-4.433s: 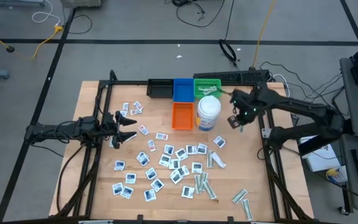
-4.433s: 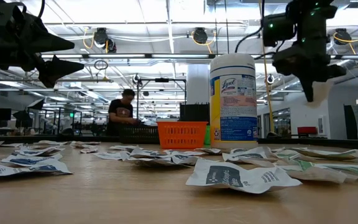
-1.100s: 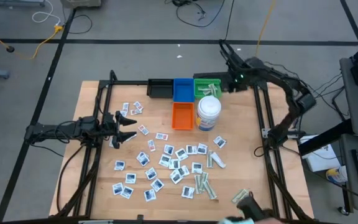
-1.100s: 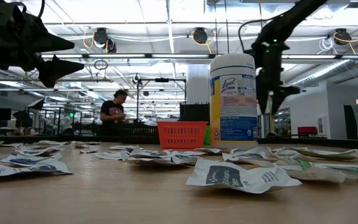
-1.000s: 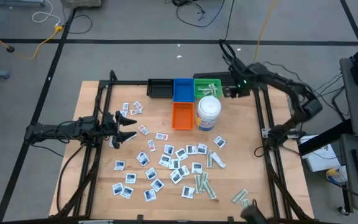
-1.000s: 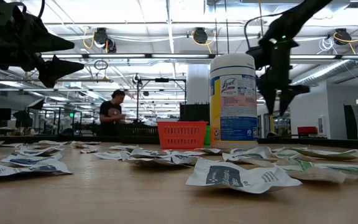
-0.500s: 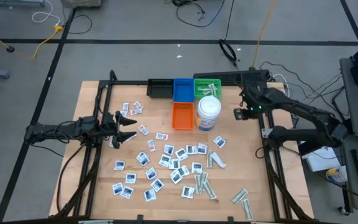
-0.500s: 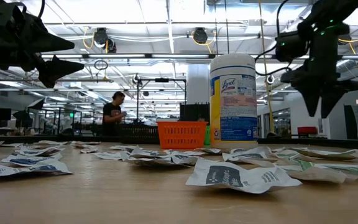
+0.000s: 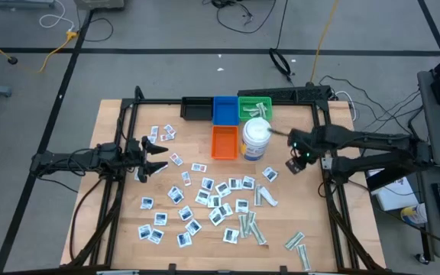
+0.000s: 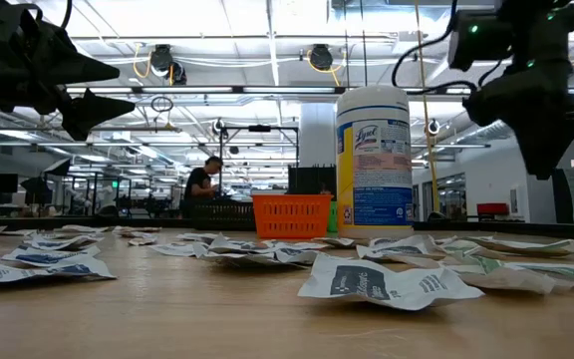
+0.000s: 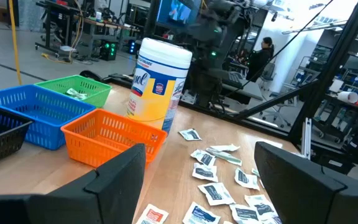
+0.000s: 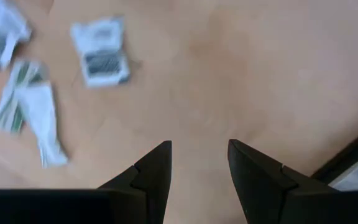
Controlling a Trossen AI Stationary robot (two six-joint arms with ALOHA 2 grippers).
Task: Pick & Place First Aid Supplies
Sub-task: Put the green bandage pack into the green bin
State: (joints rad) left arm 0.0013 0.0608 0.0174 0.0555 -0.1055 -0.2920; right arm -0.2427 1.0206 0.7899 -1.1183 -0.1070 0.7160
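The first aid supplies are many small white packets lying flat on the middle of the wooden table. Pale wrapped strips lie nearer the front edge, and a few strips lie in the green basket. My right gripper hangs open, pointing down over bare wood right of the wipes canister. Its wrist view shows nothing between the fingers, with one packet and strips off to the side. My left gripper waits open and level at the table's left side.
An orange basket, a blue basket and a black tray stand at the far middle beside the green one. The tall white canister stands next to them. A person is in the room beyond the table.
My right gripper has swung from just right of the wipes canister toward the near edge and a little to the right. It has rolled about its own axis and stayed at about the same height, with its fingers open and nothing in them.
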